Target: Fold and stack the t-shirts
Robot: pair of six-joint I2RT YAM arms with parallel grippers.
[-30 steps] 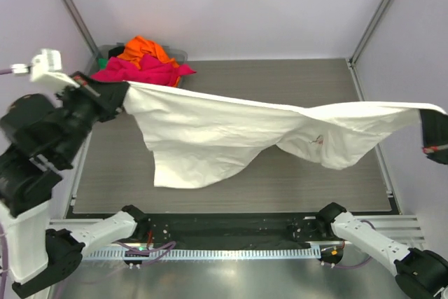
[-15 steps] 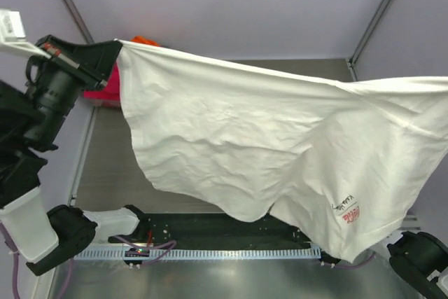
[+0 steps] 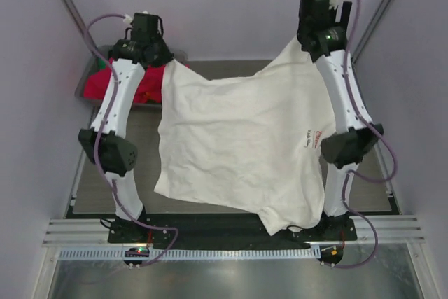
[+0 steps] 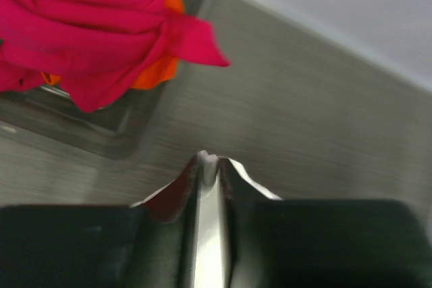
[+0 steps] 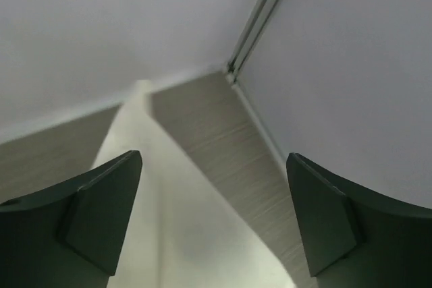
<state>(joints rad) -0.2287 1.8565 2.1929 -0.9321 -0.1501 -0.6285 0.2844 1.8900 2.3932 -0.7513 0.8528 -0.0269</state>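
Observation:
The cream-white t-shirt (image 3: 238,138) lies spread over the table, its small red chest logo (image 3: 315,138) to the right and its near hem hanging past the front edge. At the far left corner my left gripper (image 3: 162,61) pinches the cloth; in the left wrist view a thin white fold (image 4: 209,166) sits between the nearly closed fingers of the left gripper (image 4: 210,163). My right gripper (image 5: 212,214) stands wide open above the far right corner of the t-shirt (image 5: 169,234), holding nothing. Hot pink (image 4: 81,38) and orange (image 4: 155,72) t-shirts lie bunched in the bin.
The grey plastic bin (image 4: 101,133) sits at the far left corner of the table (image 3: 364,194), just beyond my left gripper. Pale walls and a corner post (image 5: 260,18) close in behind the right gripper. Both arms stretch over the table's sides.
Both arms swung from holding the t-shirt stretched in the air to the far side of the table, laying it down. The right gripper opened and let go of its corner.

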